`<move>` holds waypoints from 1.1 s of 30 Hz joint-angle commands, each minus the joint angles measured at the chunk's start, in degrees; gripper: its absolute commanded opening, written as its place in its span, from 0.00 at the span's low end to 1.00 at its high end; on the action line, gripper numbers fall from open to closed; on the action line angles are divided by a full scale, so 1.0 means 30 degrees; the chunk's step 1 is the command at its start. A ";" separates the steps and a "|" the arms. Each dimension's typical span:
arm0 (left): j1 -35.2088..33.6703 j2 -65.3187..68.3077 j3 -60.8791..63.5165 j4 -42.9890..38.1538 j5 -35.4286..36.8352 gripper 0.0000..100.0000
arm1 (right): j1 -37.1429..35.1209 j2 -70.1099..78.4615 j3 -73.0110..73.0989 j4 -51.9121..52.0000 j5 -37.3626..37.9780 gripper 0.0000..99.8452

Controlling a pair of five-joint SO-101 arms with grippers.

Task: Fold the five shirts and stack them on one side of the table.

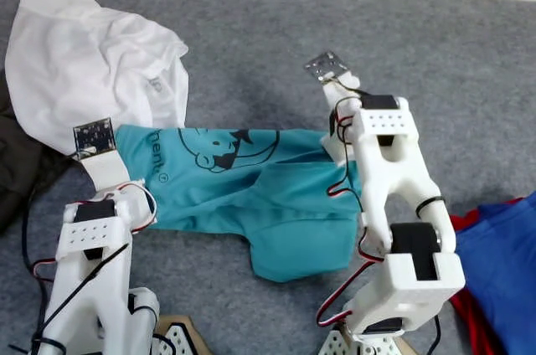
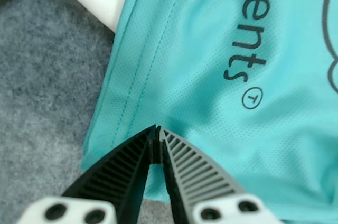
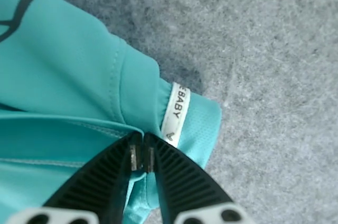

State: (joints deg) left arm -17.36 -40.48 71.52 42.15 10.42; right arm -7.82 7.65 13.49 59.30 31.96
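Two pinches on teal mesh shirt (image 1: 251,192): left pincer (image 2: 157,130) clamps stitched hem (image 2: 124,102), right pincer (image 3: 142,138) seemingly collar fold (image 3: 141,89).

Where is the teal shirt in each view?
High view: teal shirt spread across the centre.
Left wrist view: its hemmed edge, pinched in the left gripper.
Right wrist view: its labelled corner, pinched in the right gripper.
Shared landmark: the shirt's dark print.
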 commanded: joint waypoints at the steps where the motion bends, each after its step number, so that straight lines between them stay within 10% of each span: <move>1: 0.0161 -0.0132 -0.0103 -0.0527 0.0029 0.01 | 0.0161 -0.0894 -0.1011 0.0571 -0.0293 0.13; 5: 0.0161 -0.0132 -0.0103 -0.0527 0.0029 0.01 | -0.0161 -0.2769 -0.1011 0.1773 -0.0147 0.31; 15: 0.0161 -0.0132 -0.0103 -0.0527 0.0029 0.01 | -0.2505 -0.9538 0.2476 0.8366 0.1817 0.32; 24: 0.0161 -0.0132 -0.0103 -0.0527 0.0029 0.01 | -0.3883 -1.9678 1.3553 0.5201 0.3165 0.32; 33: 0.0161 -0.0132 -0.0103 -0.0527 0.0029 0.01 | -0.2564 -2.0234 1.4549 0.3092 0.3106 0.32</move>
State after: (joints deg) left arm -17.36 -40.48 71.52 41.27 10.42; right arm -16.44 -52.22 57.45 70.55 40.92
